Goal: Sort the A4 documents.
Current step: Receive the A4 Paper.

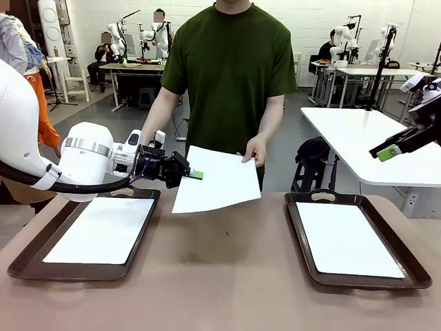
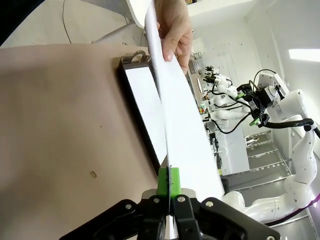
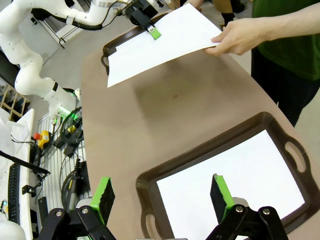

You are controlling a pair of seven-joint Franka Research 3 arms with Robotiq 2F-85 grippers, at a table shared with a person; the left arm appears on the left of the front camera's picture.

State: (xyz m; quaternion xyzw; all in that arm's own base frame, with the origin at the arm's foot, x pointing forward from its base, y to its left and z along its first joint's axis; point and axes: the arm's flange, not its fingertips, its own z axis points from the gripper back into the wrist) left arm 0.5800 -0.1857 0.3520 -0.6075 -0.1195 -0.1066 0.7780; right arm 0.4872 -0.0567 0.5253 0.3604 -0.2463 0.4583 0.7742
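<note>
A white A4 document (image 1: 219, 181) hangs in the air above the table's far middle, and a person's hand (image 1: 255, 149) holds its right corner. My left gripper (image 1: 196, 174) is shut on the sheet's left edge. The left wrist view has that sheet (image 2: 175, 105) edge-on between the closed green pads (image 2: 163, 181), with the hand (image 2: 174, 27) at its far end. Another white sheet (image 1: 101, 230) lies in the left tray (image 1: 24, 265), and one more sheet (image 1: 346, 239) in the right tray (image 1: 298, 227). My right gripper (image 3: 160, 196) hovers open above the right tray (image 3: 200, 152), holding nothing.
The person stands at the table's far edge, behind the held sheet. Bare brown tabletop (image 1: 227, 269) lies between the two trays. A white table (image 1: 358, 138) stands beyond the right tray. My right arm's fingertip (image 1: 388, 153) shows at the right of the front view.
</note>
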